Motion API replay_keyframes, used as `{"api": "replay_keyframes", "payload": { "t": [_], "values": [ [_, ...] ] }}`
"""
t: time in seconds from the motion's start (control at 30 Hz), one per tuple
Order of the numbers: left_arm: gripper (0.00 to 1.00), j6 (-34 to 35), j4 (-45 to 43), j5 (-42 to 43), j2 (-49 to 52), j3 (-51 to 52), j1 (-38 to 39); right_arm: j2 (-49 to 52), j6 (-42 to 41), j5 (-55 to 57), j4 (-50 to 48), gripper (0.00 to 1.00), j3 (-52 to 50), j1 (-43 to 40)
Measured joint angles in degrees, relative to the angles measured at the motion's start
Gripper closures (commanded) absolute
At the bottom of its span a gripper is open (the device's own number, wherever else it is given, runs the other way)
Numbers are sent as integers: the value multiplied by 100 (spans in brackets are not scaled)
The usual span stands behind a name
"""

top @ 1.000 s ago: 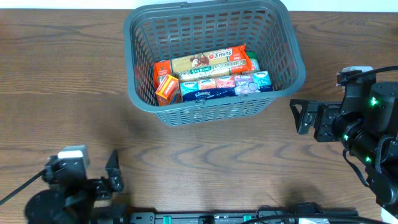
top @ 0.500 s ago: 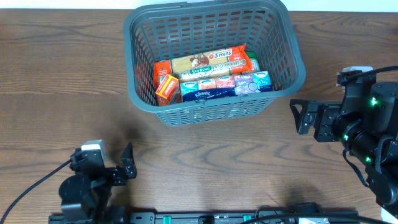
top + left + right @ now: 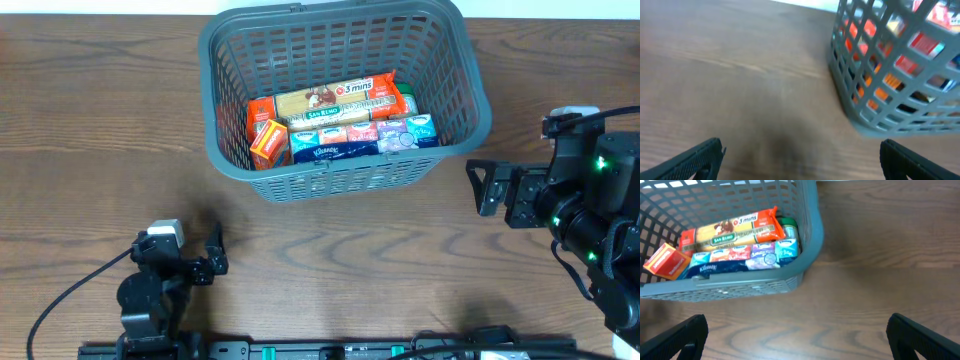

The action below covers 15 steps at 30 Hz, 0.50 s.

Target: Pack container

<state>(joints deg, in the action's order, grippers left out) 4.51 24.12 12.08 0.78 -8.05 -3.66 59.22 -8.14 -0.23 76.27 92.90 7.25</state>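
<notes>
Packing looks done to me: food packs (image 3: 335, 102) sit in the basket (image 3: 330, 180) at 12 o'clock. My left gripper (image 3: 800, 150) and right gripper (image 3: 796, 327) are spread wide, holding nothing.

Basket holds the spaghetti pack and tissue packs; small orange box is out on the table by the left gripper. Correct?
No. The small orange box is inside the basket, at its left end beside the tissue packs, as the overhead view shows. The spaghetti pack is in there as stated.
</notes>
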Motion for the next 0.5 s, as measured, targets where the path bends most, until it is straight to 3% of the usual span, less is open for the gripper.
{"api": "replay_keyframes", "payload": {
  "t": [0.5],
  "values": [
    [2, -46, -44, 0, -15, 9, 0, 2, 0, 0, 0, 1, 0, 0]
  ]
}}
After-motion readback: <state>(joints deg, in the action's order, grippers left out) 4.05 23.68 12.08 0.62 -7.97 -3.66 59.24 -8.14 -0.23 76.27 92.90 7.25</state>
